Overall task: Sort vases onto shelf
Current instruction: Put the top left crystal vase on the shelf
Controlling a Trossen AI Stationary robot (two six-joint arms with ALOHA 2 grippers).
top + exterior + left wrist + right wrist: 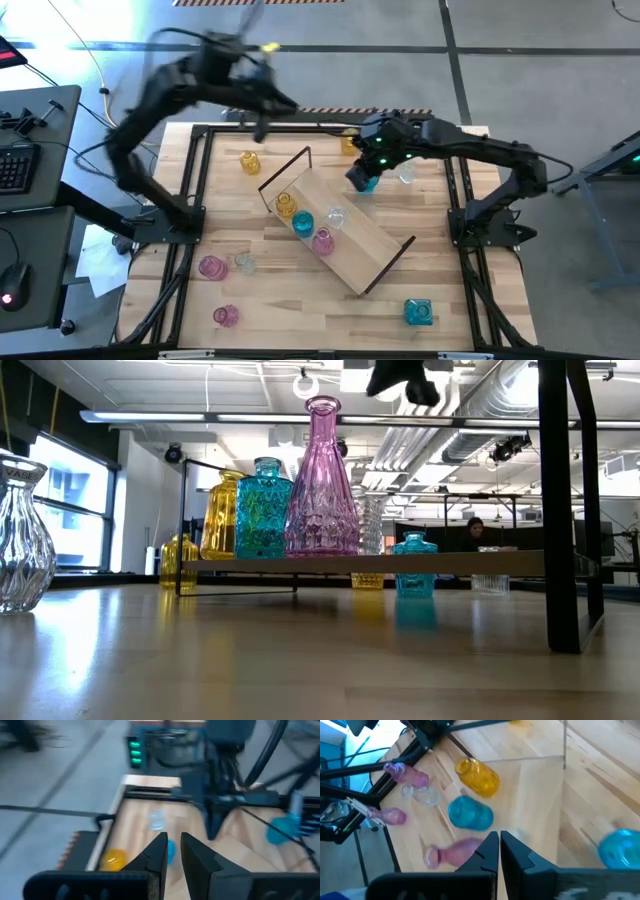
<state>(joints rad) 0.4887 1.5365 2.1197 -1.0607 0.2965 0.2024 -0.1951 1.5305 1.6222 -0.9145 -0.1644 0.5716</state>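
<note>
The shelf stands slantwise mid-table on black frame loops. On its board stand a yellow vase, a teal one, a clear one and a pink one. More vases stand on their bases on the tabletop. My right gripper hangs shut and empty above a teal vase, also seen behind the shelf. My left gripper is raised high over the table's far edge. A narrow gap shows between its fingers, with nothing in it.
Loose on the table are two yellow vases, a clear vase, two pink vases, a small clear vase and a teal vase. Black frame rails border the tabletop.
</note>
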